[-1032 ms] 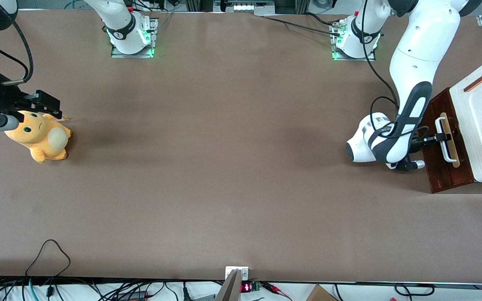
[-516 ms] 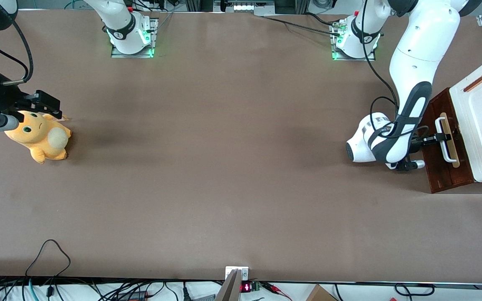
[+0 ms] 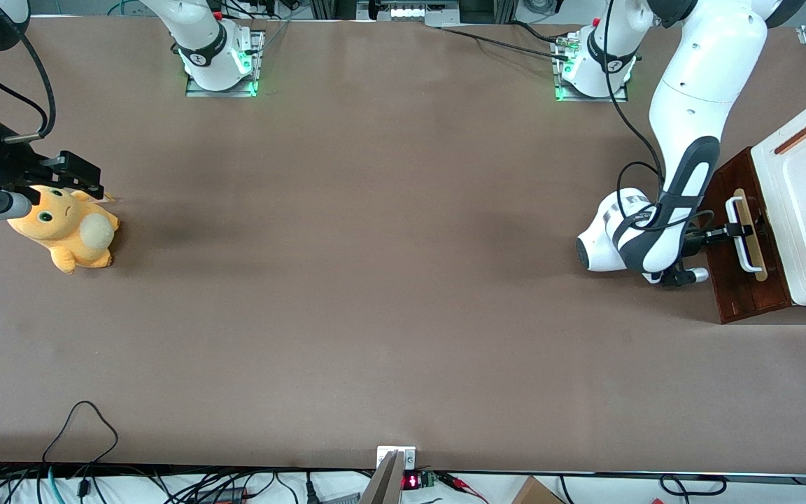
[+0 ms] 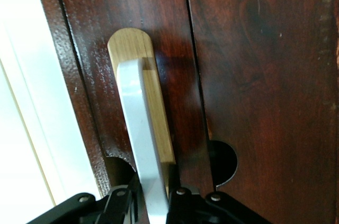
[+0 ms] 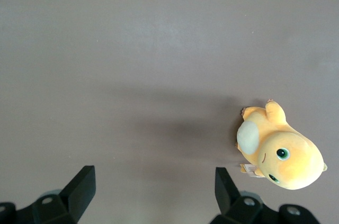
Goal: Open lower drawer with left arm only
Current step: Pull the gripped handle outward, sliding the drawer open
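At the working arm's end, your gripper [image 3: 737, 229] seems clamped on the lower drawer [image 3: 742, 280]'s white handle [image 4: 142, 144].

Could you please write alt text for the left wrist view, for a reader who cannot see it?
The gripper is shut on the white loop handle of the lower drawer, a dark reddish-brown wood front with a pale wood strip under the handle.
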Action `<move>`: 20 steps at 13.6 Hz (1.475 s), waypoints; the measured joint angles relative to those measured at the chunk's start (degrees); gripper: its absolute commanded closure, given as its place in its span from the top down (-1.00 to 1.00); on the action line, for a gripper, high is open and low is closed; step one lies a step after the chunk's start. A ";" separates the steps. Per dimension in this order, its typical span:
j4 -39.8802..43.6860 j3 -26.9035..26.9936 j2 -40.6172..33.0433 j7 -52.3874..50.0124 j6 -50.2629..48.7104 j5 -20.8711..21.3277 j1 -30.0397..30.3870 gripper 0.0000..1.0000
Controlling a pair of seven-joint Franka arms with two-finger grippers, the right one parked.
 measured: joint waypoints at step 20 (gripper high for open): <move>0.25 0.01 -0.01 -3.26 -0.77 -3.24 -4.26 -0.63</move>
